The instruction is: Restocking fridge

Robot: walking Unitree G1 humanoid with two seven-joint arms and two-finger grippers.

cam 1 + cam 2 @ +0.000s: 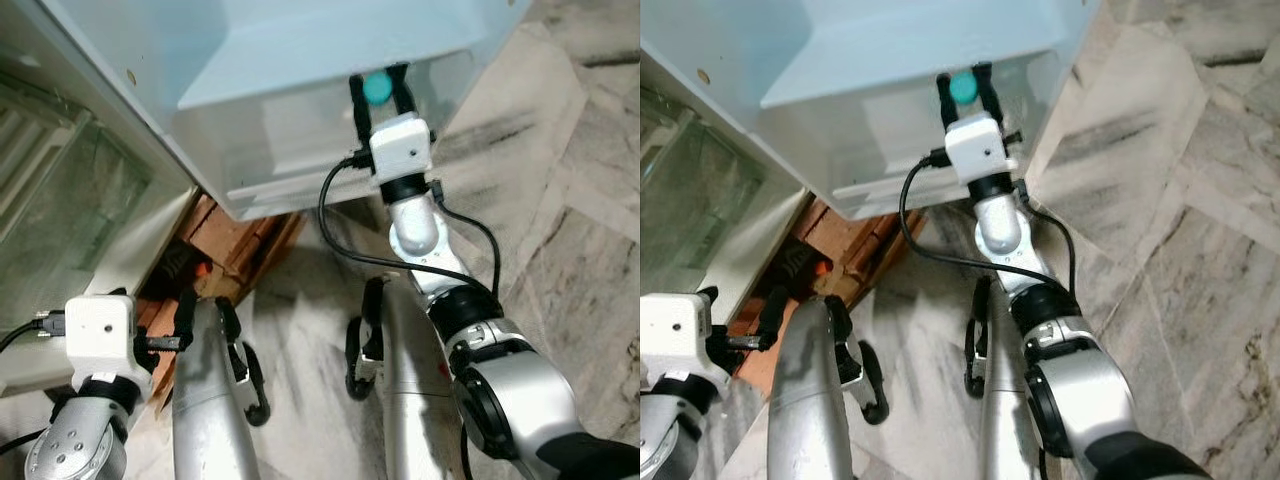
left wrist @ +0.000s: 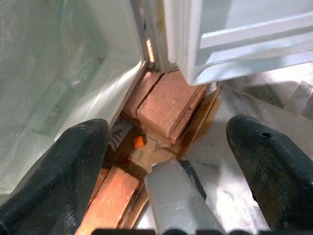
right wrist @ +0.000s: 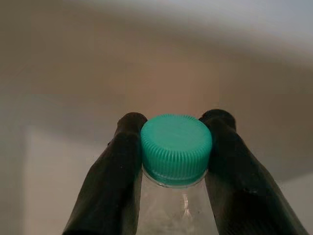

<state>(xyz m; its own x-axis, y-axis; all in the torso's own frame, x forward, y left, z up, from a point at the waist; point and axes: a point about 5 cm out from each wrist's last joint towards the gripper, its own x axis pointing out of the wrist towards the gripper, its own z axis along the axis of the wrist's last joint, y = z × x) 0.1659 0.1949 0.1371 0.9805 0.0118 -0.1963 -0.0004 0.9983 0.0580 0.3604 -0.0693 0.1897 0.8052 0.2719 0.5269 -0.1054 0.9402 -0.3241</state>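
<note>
A clear bottle with a teal cap [image 1: 378, 88] is held in front of the pale shelf of the open fridge door [image 1: 300, 150]. My right gripper [image 1: 378, 92] reaches up to it and is shut on the bottle [image 3: 177, 148] just under the cap, one black finger on each side. The bottle's body is mostly hidden by its cap and my gripper. My left gripper [image 1: 205, 320] hangs low at the left, open, with nothing between its fingers [image 2: 54, 176], near the foot of the fridge.
Reddish bricks [image 2: 164, 105] and wood pieces lie under the fridge's bottom edge, with a small orange bit [image 2: 139, 142] among them. A glass-fronted fridge interior [image 1: 60, 200] is at the left. Marble floor [image 1: 560, 200] spreads to the right. My silver legs [image 1: 205, 410] stand below.
</note>
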